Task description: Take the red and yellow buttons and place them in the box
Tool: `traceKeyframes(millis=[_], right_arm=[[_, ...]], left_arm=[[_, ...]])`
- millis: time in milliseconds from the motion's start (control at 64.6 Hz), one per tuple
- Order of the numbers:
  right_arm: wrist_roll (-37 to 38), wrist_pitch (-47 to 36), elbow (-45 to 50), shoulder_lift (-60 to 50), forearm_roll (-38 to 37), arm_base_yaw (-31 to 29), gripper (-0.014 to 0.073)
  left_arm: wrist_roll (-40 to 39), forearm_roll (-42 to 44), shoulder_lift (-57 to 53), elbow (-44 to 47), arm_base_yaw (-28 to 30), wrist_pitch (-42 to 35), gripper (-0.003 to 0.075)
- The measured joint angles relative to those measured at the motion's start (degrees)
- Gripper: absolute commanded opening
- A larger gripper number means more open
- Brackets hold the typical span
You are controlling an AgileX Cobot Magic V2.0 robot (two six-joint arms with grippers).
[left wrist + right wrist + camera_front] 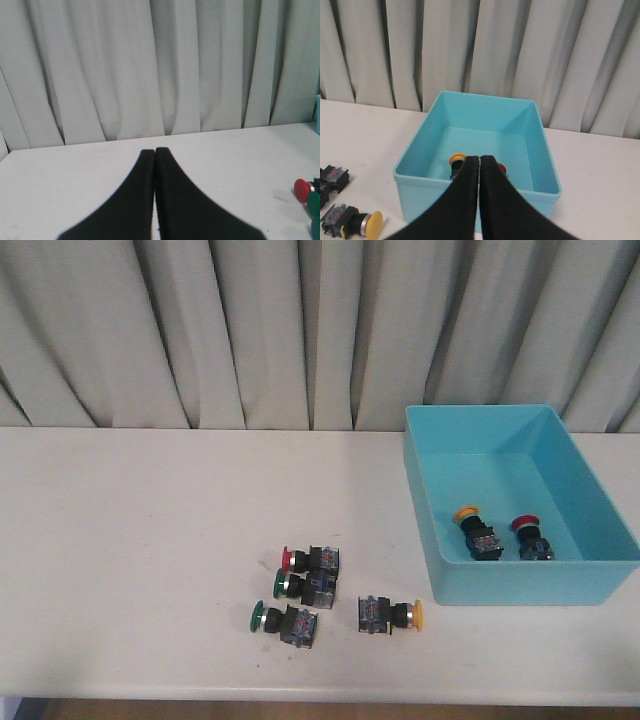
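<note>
The light-blue box (pixel 520 585) stands on the right of the table. Inside it, near its front wall, lie the yellow button (pixel 468 515) and the red button (pixel 525 526), side by side with their caps pointing away from me. In the right wrist view my right gripper (pixel 480 158) is shut and empty. It hovers before the box (pixel 485 97) and partly hides the yellow button (pixel 457 159) and the red button (pixel 502 169). My left gripper (pixel 154 150) is shut and empty over bare table. Neither gripper appears in the front view.
Several switches lie in a cluster at the table's front centre. They are a red-capped one (pixel 305 560), two green-capped ones (pixel 300 586) (pixel 283 621) and a yellow-capped one (pixel 390 614). A grey curtain hangs behind the table.
</note>
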Motion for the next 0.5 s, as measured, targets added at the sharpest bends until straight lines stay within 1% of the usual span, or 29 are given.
traceKeyframes(millis=[15, 108, 279, 495], right_arm=[[6.06, -3.96, 3.26, -2.06, -4.60, 0.00, -0.0006], [9.17, -6.34, 5.95, -4.15, -7.18, 0.00, -0.0006], [10.63, -10.39, 11.47, -7.14, -8.03, 0.00, -0.0005], [10.77, -11.85, 12.09, -7.26, -8.03, 0.00, -0.0005]], left_arm=[[0.00, 0.00, 0.00, 0.00, 0.00, 0.00, -0.0008], [0.00, 0.00, 0.00, 0.00, 0.00, 0.00, -0.0008], [0.00, 0.00, 0.00, 0.00, 0.00, 0.00, -0.0008], [0.00, 0.00, 0.00, 0.00, 0.00, 0.05, -0.0008]])
